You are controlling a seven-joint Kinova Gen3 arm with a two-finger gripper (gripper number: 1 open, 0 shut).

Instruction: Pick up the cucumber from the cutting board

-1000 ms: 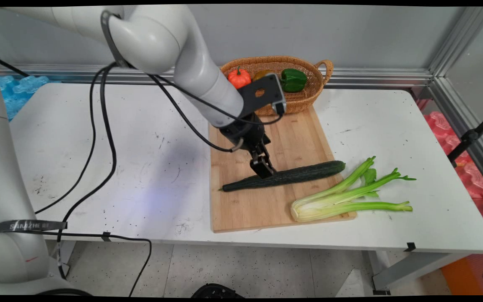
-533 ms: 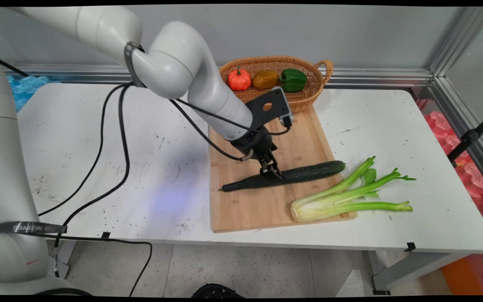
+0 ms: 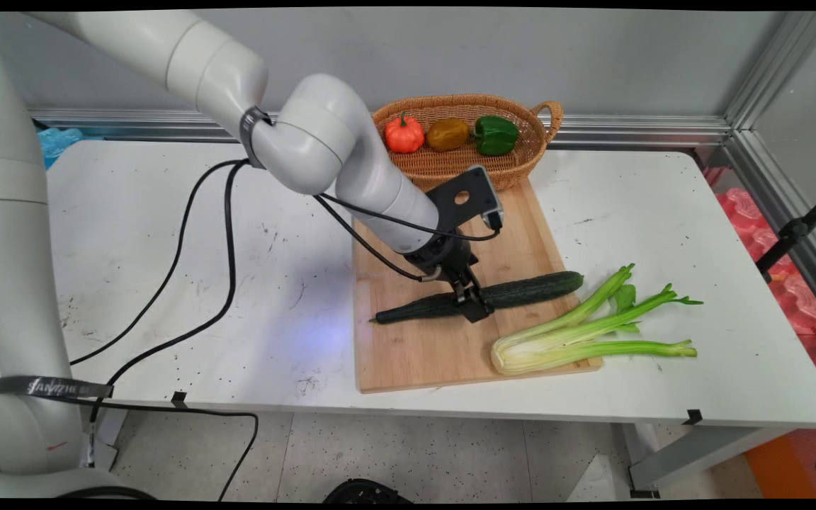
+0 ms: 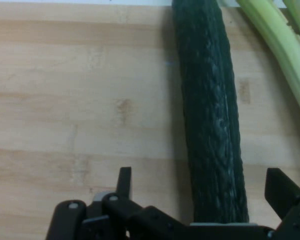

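Observation:
A long dark green cucumber (image 3: 535, 288) lies across the wooden cutting board (image 3: 422, 347). My gripper (image 3: 472, 306) is down at its middle, open, with one finger on each side of it. In the hand view the cucumber (image 4: 207, 100) runs up between the two fingertips (image 4: 124, 179), and my gripper (image 4: 202, 185) straddles it with a gap on the left side. I cannot tell whether the right finger touches it. Bare board (image 4: 80, 100) fills the left of that view.
A celery bunch (image 3: 578, 333) lies over the board's front right corner, close to the cucumber; its stalks (image 4: 275, 45) show at the hand view's right. A wicker basket (image 3: 550, 113) behind the board holds an orange pumpkin (image 3: 404, 134), a brownish pepper (image 3: 448, 134) and a green pepper (image 3: 496, 134).
My gripper has come down and slightly right, from just above the cucumber to straddling it at board level. The cucumber and celery have not moved.

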